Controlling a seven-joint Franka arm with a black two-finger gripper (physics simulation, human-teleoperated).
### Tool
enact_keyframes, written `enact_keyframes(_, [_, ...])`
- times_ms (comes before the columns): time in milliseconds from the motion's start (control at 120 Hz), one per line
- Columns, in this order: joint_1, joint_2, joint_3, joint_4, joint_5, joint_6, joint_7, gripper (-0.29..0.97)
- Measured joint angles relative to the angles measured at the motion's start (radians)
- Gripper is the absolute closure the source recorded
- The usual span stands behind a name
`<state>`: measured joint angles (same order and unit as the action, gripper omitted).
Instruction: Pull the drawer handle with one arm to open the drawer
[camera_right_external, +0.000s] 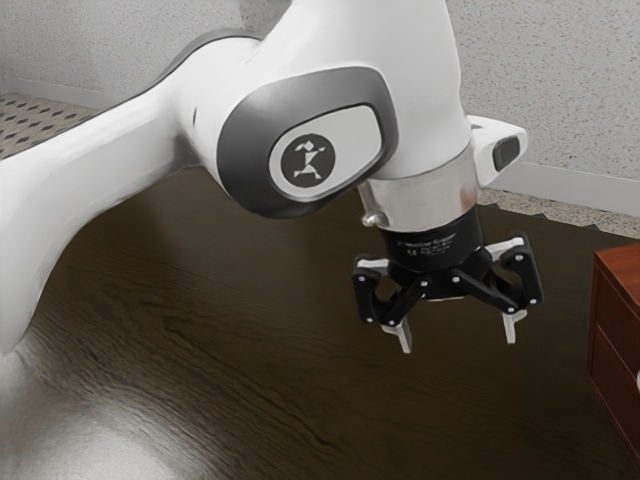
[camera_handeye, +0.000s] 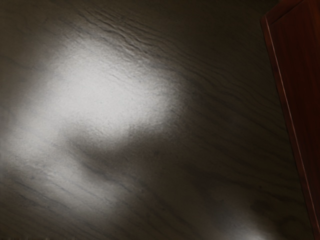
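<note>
A: Drawer unit (camera_right_external: 617, 330), reddish wood, sits at the exterior view's right edge, on the dark table (camera_right_external: 200, 340). See it?

B: Yep. Two fronts stacked, seam btwn them running level. Handle tho? Cut off at the edge, can't make it out.

A: And the gripper (camera_right_external: 457, 340)?

B: Hanging over bare table, pointing straight down, fingers spread wide, nothing btwn them. Well apart from the unit, touching nothing.

A: So which way's it gotta go?

B: Toward the exterior view's right, w/ the hand prob. tipped over so the fingers face the drawer front, not the table. My guess, anyway.

A: Wrist cam agrees?

B: Pretty much. Drawer unit (camera_handeye: 299, 100) runs along one side of that shot, table (camera_handeye: 150, 175) grain under the hand. So the unit's off to the side of the gripper, not below it.

A: Only one arm, so no choosing.

B: Right. Reach toward it looks not yet begun, imo.
</note>
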<state>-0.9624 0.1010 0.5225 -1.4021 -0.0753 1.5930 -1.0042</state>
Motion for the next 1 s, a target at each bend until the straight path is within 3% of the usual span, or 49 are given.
enact_keyframes(300, [0.002, 0.008, 0.0, -0.003, 0.006, 0.005, -0.166, 0.0])
enact_keyframes(450, [0.004, 0.067, -0.003, 0.005, -0.018, 0.026, -0.225, 0.0])
enact_keyframes(1000, [0.049, 0.186, -0.063, 0.036, -0.075, 0.22, -0.305, 0.0])
